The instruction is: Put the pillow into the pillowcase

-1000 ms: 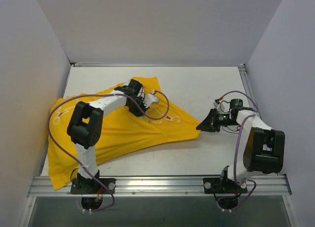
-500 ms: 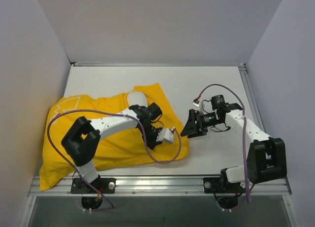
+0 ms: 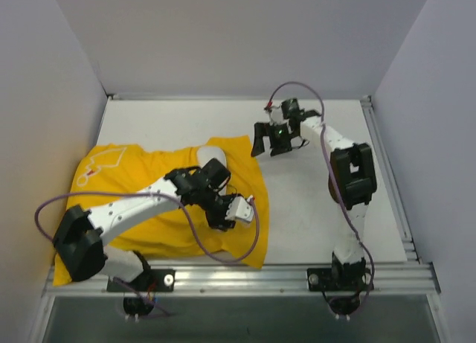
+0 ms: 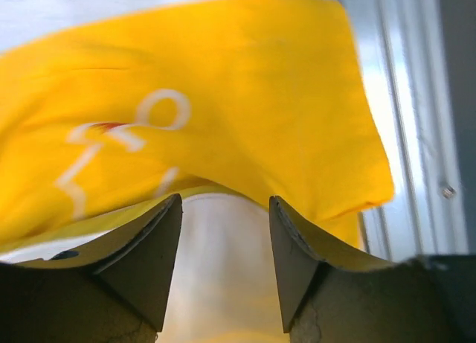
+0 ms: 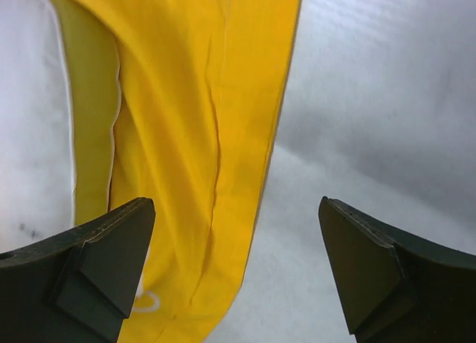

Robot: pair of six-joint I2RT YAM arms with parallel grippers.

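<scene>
The yellow pillowcase lies spread over the left half of the table, with a white print near its far left corner. A corner of the white pillow pokes out at its far edge. My left gripper is low over the pillowcase's right part. In the left wrist view it is open, with the pillow showing between its fingers under the yellow pillowcase. My right gripper hangs wide open over the pillowcase's far right corner. It holds nothing, above the pillowcase edge and pillow.
Bare white table lies to the right of the cloth. A metal rail runs along the near edge and shows in the left wrist view as well. Grey walls close in three sides. Purple cables loop from both arms.
The right gripper let go of the pillowcase's right tip, opened wide and swung to the far side. The left gripper opened and moved nearer. The cloth settled flatter, its right end now near the rail.
</scene>
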